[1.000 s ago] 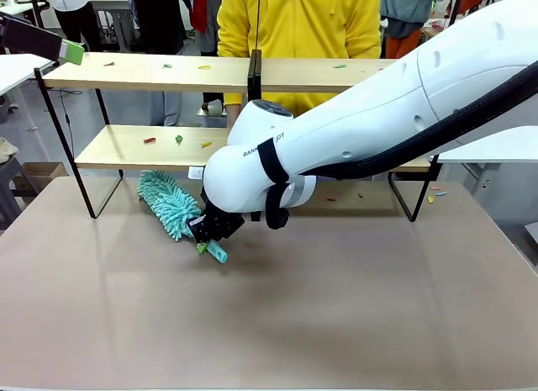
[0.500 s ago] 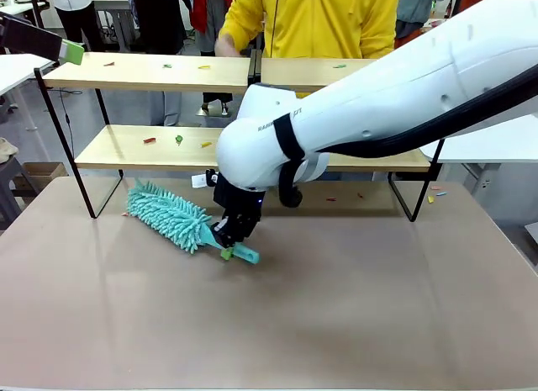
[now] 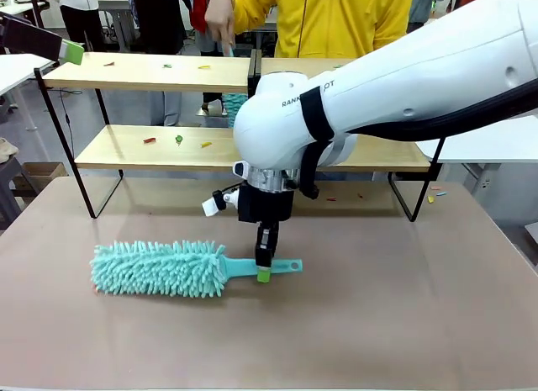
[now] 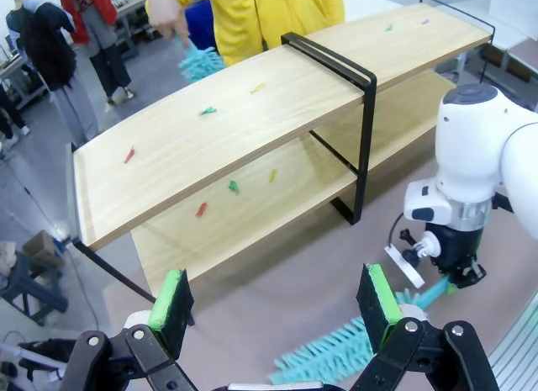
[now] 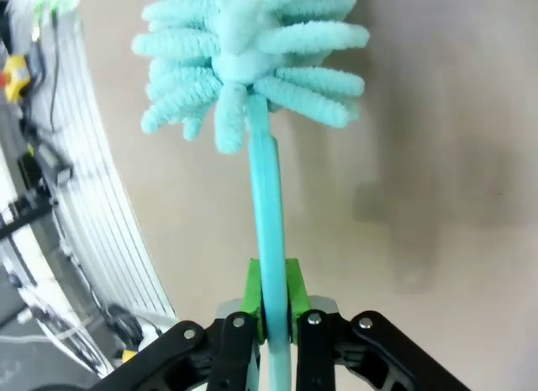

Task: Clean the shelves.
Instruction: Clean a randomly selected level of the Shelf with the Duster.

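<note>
Our right gripper (image 3: 264,272) pinches the duster (image 3: 160,269) by its thin handle, head lying off to its side, shelves (image 3: 143,71) standing behind it. Lifted like this, we risk the duster swivelling and slipping.

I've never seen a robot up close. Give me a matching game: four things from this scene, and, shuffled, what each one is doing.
Things:
1. teal duster
2. left jaws
3. coloured scraps
4. person's hand

States:
A. scattered on both boards of the shelves
B. holding a second duster at the far side of the shelves
C. wide open, holding nothing
D. clamped by its handle in the right jaws

Pairs: 1-D, 2-C, 3-A, 4-B
</note>
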Tool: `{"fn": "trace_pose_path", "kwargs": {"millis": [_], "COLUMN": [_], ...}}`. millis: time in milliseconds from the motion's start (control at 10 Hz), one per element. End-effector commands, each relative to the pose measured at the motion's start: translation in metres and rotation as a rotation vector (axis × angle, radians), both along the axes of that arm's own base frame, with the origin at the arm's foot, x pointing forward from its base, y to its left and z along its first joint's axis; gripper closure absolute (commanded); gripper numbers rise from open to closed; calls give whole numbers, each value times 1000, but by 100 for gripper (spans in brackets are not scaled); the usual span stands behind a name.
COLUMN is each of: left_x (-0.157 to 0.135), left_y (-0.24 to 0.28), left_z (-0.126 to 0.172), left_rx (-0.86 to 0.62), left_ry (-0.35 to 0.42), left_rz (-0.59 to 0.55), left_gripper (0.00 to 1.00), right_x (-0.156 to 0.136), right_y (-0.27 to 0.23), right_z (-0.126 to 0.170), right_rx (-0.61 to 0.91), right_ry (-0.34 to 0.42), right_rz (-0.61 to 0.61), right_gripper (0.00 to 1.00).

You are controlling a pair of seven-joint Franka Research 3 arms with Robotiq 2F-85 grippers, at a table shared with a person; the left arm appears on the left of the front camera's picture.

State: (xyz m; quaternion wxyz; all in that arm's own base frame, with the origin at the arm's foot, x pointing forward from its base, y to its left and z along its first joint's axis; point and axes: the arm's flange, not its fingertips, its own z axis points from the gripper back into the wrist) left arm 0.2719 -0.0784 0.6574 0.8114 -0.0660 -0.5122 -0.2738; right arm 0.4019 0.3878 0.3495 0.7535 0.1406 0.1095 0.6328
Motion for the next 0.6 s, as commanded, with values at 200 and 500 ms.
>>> {"fn": "trace_pose_path", "kwargs": {"millis": [200,500], "left_x": [0,0], "left_y": [1,1], "left_z": [-1,-1], "left_rx": [8,8], "left_ry": [-3,-3], "left_rz": [0,0], "left_gripper": [0,0], "right_x": [-13,-41], "right_y": [-49,-92], "right_z": [29,55], "right_rx": [355,465], "right_ry": [-44,107], "right_rz": [-6,35], "right_gripper": [88,88]}}
